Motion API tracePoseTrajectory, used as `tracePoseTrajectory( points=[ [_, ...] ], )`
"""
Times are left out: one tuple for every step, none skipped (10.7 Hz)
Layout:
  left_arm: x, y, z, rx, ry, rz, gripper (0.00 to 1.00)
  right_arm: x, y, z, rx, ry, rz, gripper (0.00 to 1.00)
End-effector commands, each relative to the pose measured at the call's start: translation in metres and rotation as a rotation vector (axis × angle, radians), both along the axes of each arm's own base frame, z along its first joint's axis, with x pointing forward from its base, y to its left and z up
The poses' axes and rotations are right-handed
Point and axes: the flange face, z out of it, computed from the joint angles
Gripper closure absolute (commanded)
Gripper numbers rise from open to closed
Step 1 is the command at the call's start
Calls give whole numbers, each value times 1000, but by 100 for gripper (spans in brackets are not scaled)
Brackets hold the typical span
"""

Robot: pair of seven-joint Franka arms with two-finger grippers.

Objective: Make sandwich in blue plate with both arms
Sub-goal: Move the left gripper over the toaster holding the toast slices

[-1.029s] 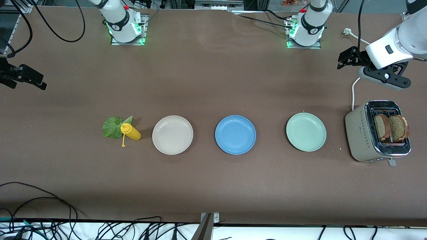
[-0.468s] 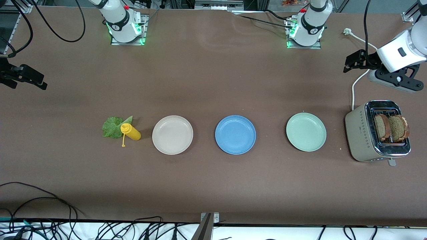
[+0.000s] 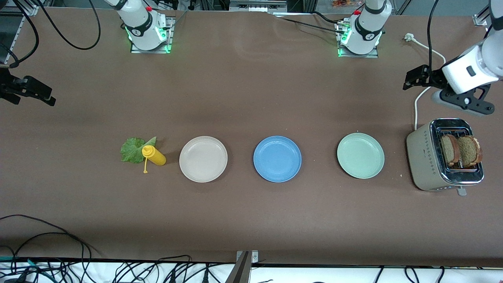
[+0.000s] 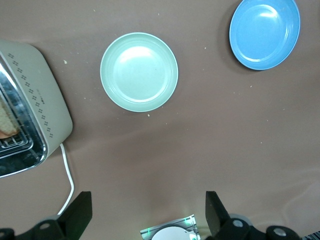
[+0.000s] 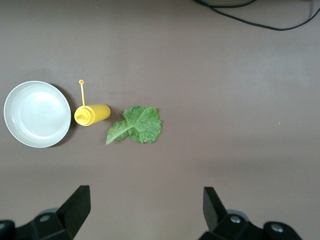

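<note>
The left gripper (image 3: 448, 84), spread wide and empty, has drifted toward the table's end since a second ago, hanging above the toaster (image 3: 446, 155). The right gripper (image 3: 23, 90), open and empty, waits unmoved. Bread (image 3: 459, 150) stands in the toaster; lettuce (image 3: 131, 149) lies beside the bottle (image 3: 154, 155); the blue plate (image 3: 277, 158) is bare.

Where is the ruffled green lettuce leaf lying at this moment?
In the front view, the ruffled green lettuce leaf lies flat on the brown table toward the right arm's end, touching the yellow squeeze bottle, which separates it from the round beige plate.
</note>
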Motion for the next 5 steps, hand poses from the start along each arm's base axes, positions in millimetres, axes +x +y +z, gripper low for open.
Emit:
tracePoseTrajectory(
  points=[
    [23, -5, -42, -27, 81, -19, 0, -3, 2, 6, -4, 5, -6, 0],
    [25, 8, -45, -26, 85, 0, 0, -3, 2, 6, -4, 5, -5, 0],
    [24, 14, -41, -29, 79, 13, 0, -3, 3, 6, -4, 5, -5, 0],
    [26, 16, -34, -42, 63, 25, 0, -3, 2, 6, -4, 5, -6, 0],
    [31, 34, 8, -46, -18, 53, 0, -3, 2, 7, -4, 3, -6, 0]
  ],
)
